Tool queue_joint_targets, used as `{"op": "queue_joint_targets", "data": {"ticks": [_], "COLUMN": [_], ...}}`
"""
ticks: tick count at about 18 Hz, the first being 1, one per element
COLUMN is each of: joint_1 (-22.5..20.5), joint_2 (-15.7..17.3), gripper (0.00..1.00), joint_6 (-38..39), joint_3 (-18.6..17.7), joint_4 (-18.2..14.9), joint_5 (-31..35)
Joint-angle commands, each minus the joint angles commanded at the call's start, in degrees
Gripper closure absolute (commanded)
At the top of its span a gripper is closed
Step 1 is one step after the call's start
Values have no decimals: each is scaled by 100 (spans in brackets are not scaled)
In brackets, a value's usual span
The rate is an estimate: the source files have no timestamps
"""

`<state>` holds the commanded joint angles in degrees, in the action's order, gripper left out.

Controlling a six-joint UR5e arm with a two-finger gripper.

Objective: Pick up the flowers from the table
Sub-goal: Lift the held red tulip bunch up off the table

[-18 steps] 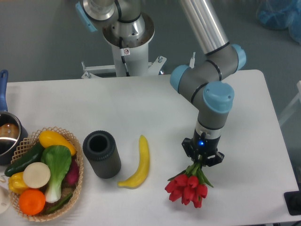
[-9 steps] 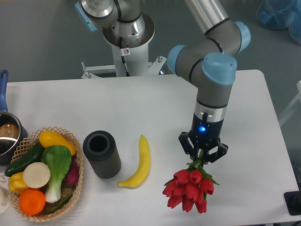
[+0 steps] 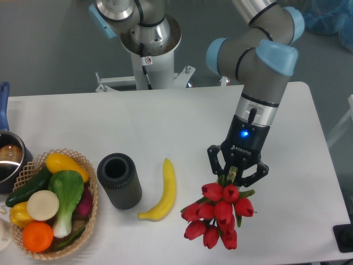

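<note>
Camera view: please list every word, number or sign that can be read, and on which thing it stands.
"ROBOTIQ": white letters on the black body of the gripper, which holds the flowers.
Small red and white sticker on the robot base: too small to read.
No other text is visible.

Banana (image 3: pixel 162 192) lies between cylinder (image 3: pixel 119 180) and flowers (image 3: pixel 219 216).
</note>
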<state>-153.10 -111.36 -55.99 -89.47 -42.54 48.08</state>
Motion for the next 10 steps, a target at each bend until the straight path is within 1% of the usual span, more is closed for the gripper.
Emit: {"op": "queue_joint_targets", "data": {"ticks": [2, 10], "joint_1": [-35, 0], "joint_2": [9, 9], "gripper": [85, 85], "joint_6": [0, 0], "joint_3": [-44, -26], "joint_4": [0, 0], "joint_5": [-9, 0]}}
